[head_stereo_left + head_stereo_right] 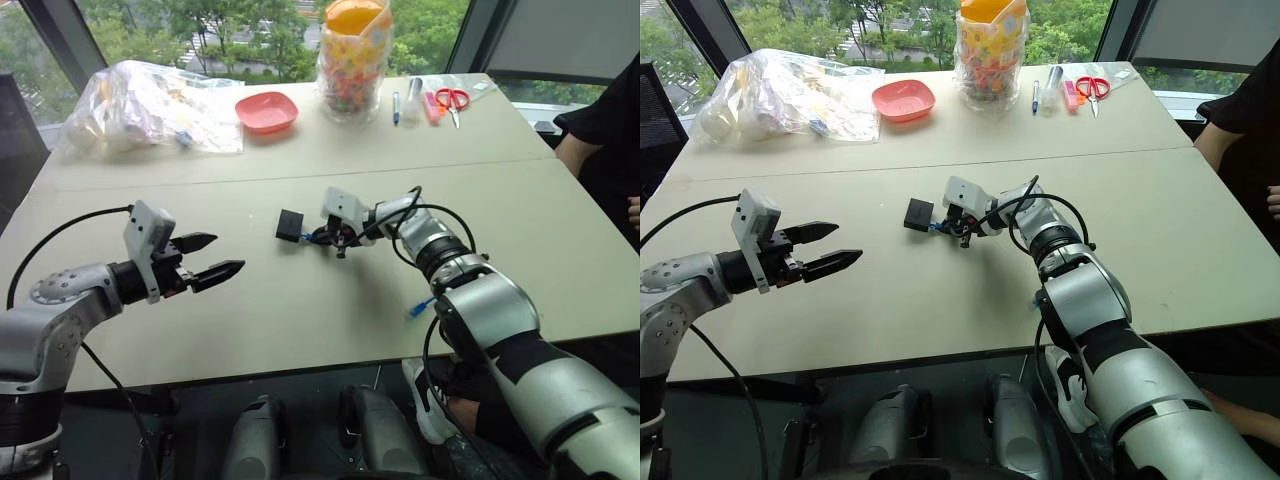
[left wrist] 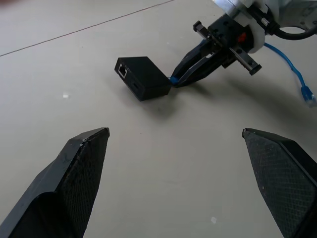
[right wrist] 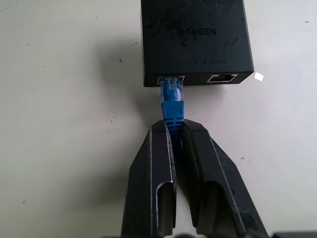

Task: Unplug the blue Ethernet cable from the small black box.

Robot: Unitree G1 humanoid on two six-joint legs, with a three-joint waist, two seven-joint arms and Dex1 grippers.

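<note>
Right arm reaches forward and inward over the table, wrist angled down, right gripper point(image 3: 174, 130) with fingers point(image 3: 154, 163) clamped tight on the blue Ethernet cable point(image 3: 173, 110) just behind its plug. Left arm held out level on the left, left gripper point(image 1: 207, 257) wide open, holding nothing, pointing toward center

The one marking that can be read stands on the top face of the small black box point(image 3: 194, 39): faint raised letters in the box's own matte black, ending in "GREEN", seen in the right wrist view. Whatever letter or letters come before those five are too faint to make out. A row of tiny marks lies lower on the same face, near the edge with the ports, but they are too small to read.
</note>
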